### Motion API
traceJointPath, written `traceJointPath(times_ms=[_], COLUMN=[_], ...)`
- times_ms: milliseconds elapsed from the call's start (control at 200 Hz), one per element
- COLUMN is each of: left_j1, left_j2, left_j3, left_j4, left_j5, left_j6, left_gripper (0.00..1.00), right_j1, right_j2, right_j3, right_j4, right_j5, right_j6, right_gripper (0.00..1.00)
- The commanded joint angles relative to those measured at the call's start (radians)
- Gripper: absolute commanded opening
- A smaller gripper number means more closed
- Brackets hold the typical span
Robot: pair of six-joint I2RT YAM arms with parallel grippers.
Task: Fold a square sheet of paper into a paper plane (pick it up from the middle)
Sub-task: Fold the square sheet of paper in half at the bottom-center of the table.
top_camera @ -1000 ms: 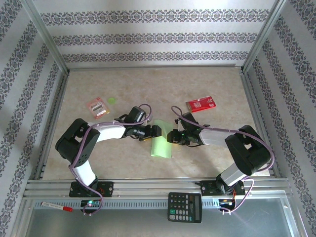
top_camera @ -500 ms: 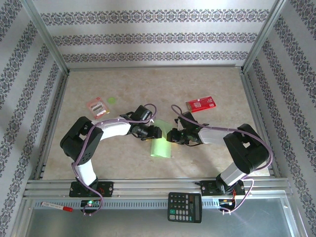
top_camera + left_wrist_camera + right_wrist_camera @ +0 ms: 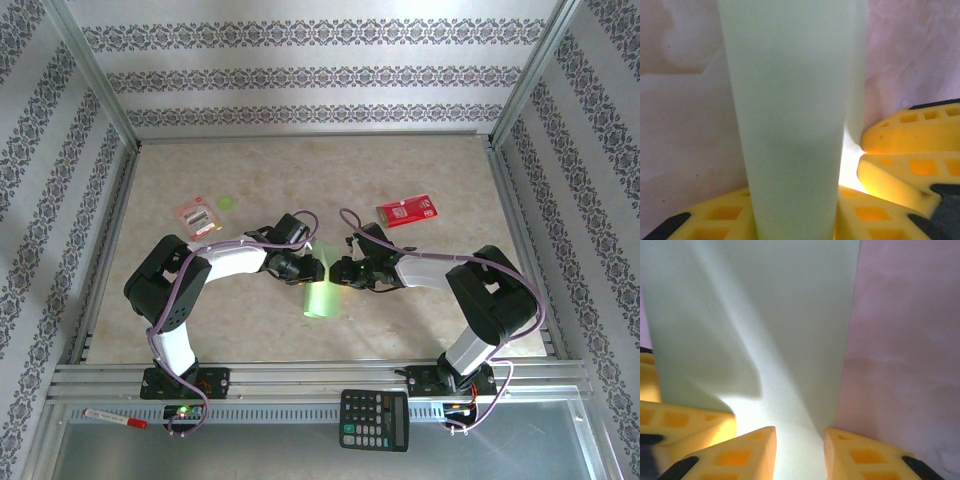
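The square sheet of paper (image 3: 320, 296) is a narrow light-green folded strip lying mid-table. My left gripper (image 3: 316, 267) and right gripper (image 3: 337, 272) meet nose to nose over its middle. In the left wrist view the strip (image 3: 790, 110) rises from between my left gripper's (image 3: 795, 205) yellow fingers (image 3: 710, 217) and hides the gap between them. The right gripper's fingers (image 3: 910, 145) sit just to its right. In the right wrist view my right gripper (image 3: 800, 437) has its jaws apart, astride the paper (image 3: 790, 315), which bulges up towards the left finger (image 3: 685, 422).
A red packet (image 3: 406, 211) lies back right. A small red-and-white packet (image 3: 197, 216) and a tiny green disc (image 3: 227, 203) lie back left. A calculator (image 3: 374, 419) and a red-capped marker (image 3: 115, 418) rest on the near metal rail. Aluminium posts frame the table.
My left gripper stayed over the paper's middle and its jaws narrowed. The right gripper shifted left to meet it. The strip looks narrower at its top.
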Motion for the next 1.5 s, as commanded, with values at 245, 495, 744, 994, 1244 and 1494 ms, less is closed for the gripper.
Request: traceJointPath(times_ms=[245, 495, 744, 994, 1244, 1494], left_j1=[0.036, 0.040, 0.052, 0.052, 0.052, 0.052], left_j2=[-0.040, -0.035, -0.026, -0.005, 0.010, 0.013], left_j3=[-0.060, -0.079, -0.087, -0.074, -0.066, -0.064], left_j4=[0.072, 0.111, 0.121, 0.028, -0.011, -0.014], left_j5=[0.094, 0.160, 0.195, 0.162, 0.137, 0.135], left_j6=[0.000, -0.002, 0.001, 0.058, 0.086, 0.090], left_gripper=[0.25, 0.17, 0.15, 0.14, 0.12, 0.13], right_j1=[-0.057, -0.064, -0.066, -0.077, -0.076, -0.072], right_j2=[-0.117, -0.122, -0.119, -0.037, 0.066, 0.126], right_j3=[-0.009, 0.002, 0.013, 0.075, 0.147, 0.175], right_j4=[-0.064, -0.104, -0.170, -0.124, -0.081, -0.063], right_j5=[0.025, 0.022, 0.043, 0.015, 0.001, -0.020], right_j6=[-0.166, -0.186, -0.219, -0.151, -0.118, -0.109], right_gripper=[0.38, 0.42, 0.42, 0.45, 0.45, 0.44])
